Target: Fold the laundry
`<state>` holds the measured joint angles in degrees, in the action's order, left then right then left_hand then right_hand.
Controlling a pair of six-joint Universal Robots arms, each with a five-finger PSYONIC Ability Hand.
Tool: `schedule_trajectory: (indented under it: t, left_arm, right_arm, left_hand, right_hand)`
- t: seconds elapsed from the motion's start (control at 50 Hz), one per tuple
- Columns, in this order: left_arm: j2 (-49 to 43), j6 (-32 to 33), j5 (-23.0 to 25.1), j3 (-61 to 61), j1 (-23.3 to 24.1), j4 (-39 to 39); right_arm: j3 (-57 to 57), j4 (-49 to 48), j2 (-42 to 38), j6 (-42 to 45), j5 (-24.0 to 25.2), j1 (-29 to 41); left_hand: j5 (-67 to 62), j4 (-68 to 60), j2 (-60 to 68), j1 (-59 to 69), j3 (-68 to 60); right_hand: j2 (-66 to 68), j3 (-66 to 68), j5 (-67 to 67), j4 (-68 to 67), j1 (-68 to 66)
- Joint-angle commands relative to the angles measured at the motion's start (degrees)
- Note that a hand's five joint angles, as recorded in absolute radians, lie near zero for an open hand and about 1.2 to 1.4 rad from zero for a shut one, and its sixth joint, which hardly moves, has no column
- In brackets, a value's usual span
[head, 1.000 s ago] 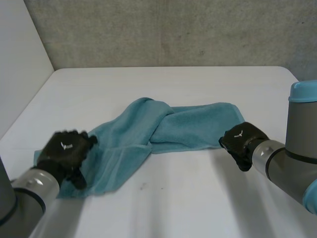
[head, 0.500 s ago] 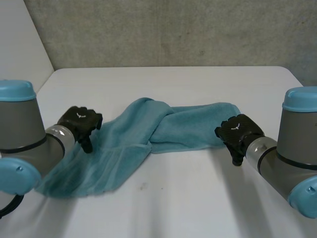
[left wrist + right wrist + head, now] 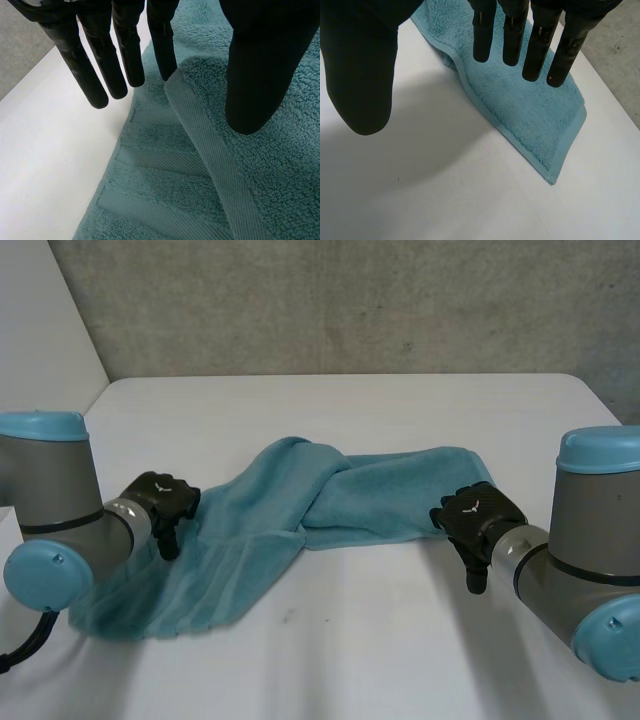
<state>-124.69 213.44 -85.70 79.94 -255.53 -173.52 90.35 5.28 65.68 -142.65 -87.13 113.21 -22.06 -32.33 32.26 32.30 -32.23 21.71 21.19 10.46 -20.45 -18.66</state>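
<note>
Tabletop (image 3: pixel 400 660): white, with a grey wall (image 3: pixel 350 310) behind its far edge.
Towel (image 3: pixel 380 495): teal terry, one item, twisted at mid-length; the left part fans wide toward the near left, the right part is a narrower band.
Left robot hand (image 3: pixel 160 502): black, at the towel's far-left edge.
Right robot hand (image 3: pixel 475 520): black, at the towel's right end, near side.

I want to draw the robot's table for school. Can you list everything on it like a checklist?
surface: white table.
job's things: one teal towel, twisted in the middle, not yet folded.
clutter: nothing seen.
hands: left hand open at a raised hem near the towel's left end; right hand open over its right end.
cables: none across the towel.
surroundings: grey wall behind the table.
</note>
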Motion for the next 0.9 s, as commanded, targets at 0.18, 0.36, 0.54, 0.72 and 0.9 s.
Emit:
schedule_trajectory:
  t: [0.18,0.36,0.54,0.72,0.9]
  left_arm:
    - [0.76,0.13,0.18,-0.31,0.29,-0.15]
    - [0.06,0.13,0.27,0.13,0.64,-0.15]
    - [0.15,0.13,0.27,0.22,0.91,-0.06]
    - [2.61,0.22,-0.52,0.40,1.61,0.03]
    - [20.67,-0.05,-2.45,4.60,3.71,-0.23]
  right_arm:
    - [0.00,0.00,-0.03,0.00,0.03,0.00]
    - [0.00,0.00,-0.03,0.00,0.03,0.00]
    - [-0.18,-0.18,-0.03,0.00,0.03,-0.27]
    - [-2.10,-0.18,0.15,-1.48,0.47,-0.97]
    - [-7.82,4.65,0.06,-11.41,4.68,-6.68]
  left_hand:
    - [0.99,1.26,-1.18,-1.23,1.16]
    - [0.82,1.09,-1.01,-1.06,0.99]
    - [-21.67,-21.40,21.48,21.43,-21.50]
    - [-47.94,-47.67,47.74,47.70,-47.77]
    - [-47.94,-47.67,47.74,47.70,-47.77]
  right_hand:
    - [-1.53,-1.01,-0.28,0.28,-1.51]
    - [-1.53,-1.01,-0.28,0.28,-1.51]
    - [-1.36,-0.84,-0.11,0.11,-1.68]
    - [-1.36,-0.84,-0.11,0.11,-1.68]
    - [-1.36,-0.84,-0.11,0.11,-1.68]
